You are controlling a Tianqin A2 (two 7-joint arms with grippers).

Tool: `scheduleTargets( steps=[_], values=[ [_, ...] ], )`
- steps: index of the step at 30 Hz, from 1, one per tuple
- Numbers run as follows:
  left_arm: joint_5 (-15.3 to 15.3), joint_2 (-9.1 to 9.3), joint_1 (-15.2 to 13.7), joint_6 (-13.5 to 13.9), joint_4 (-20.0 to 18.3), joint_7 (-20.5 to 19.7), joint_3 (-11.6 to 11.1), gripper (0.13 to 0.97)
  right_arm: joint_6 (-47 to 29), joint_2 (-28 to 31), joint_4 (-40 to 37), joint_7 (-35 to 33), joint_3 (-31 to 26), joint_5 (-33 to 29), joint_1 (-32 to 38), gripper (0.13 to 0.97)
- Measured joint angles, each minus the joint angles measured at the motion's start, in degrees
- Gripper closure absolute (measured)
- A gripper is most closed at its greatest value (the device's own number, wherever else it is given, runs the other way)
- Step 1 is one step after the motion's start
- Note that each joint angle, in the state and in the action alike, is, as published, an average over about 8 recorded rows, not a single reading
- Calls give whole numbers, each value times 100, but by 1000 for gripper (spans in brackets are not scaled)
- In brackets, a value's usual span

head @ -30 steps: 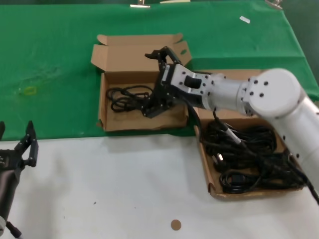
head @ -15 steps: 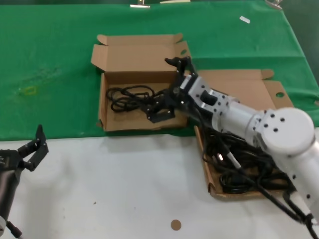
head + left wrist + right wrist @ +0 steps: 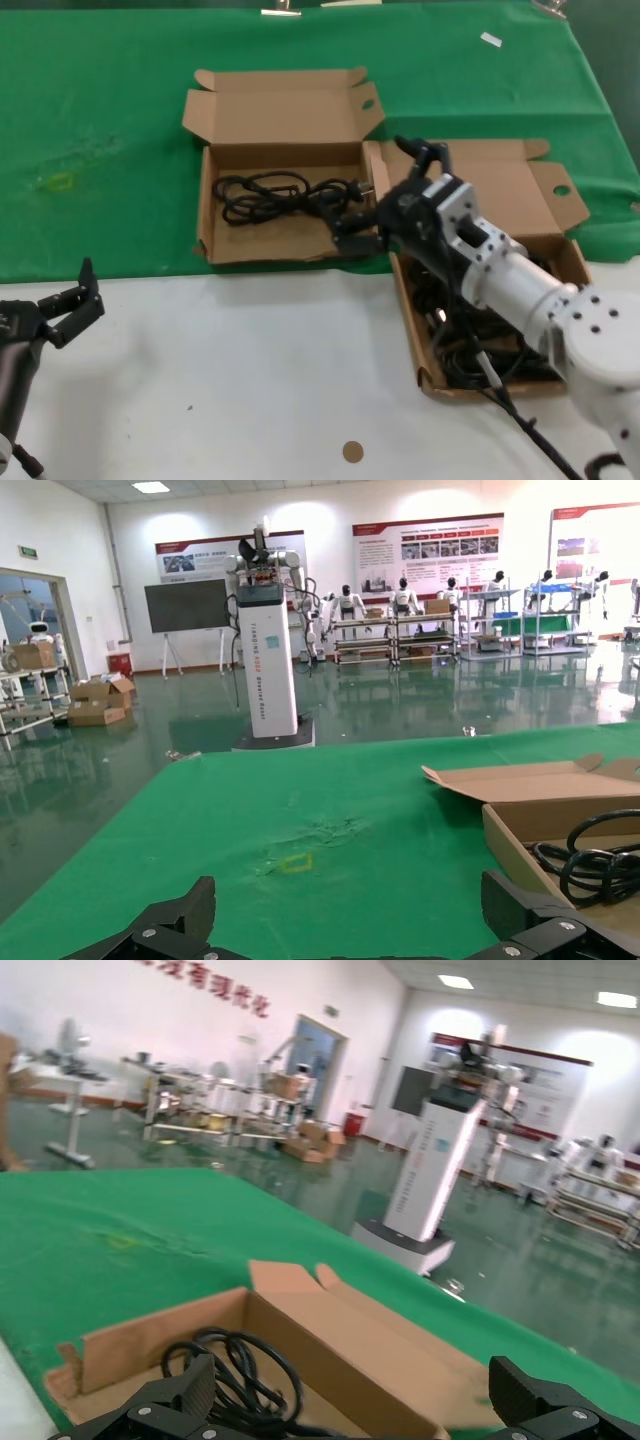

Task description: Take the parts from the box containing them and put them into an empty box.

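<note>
The box with the oval-holed flap lies on the green cloth and holds one coiled black cable bundle. The box with the round-holed flap stands to its right, full of several black cable bundles, partly hidden by my right arm. My right gripper is open and empty, above the wall between the two boxes. In the right wrist view the gripper looks across the left box at its cable. My left gripper is open and empty, raised above the table at the near left.
Green cloth covers the far half of the table and white tabletop the near half. A small brown disc lies near the front edge. The left wrist view shows its open gripper above the cloth, with the left box beyond.
My right gripper has moved right, out of the left box toward the right box, open and empty. The cable bundle stays in the left box. My left gripper shifted slightly.
</note>
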Motion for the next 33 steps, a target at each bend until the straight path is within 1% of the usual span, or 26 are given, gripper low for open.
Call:
scheduleTargets(
  steps=[1,9,24,28,33],
  values=[
    [0,0,0,0,0,0,0,236,64,4,59,10,44,43,-88,129],
    [0,0,0,0,0,1,0,149,569,34,522,92,392,385,-781,129],
    [0,0,0,0,0,1,0,132,1489,89,1366,239,1026,1008,-2037,129],
    [0,0,0,0,0,1,0,132,1607,97,1475,258,1108,1089,-2199,129],
    [-1,0,0,0,0,1,0,132,1626,98,1492,261,1121,1101,-2224,129]
  ],
)
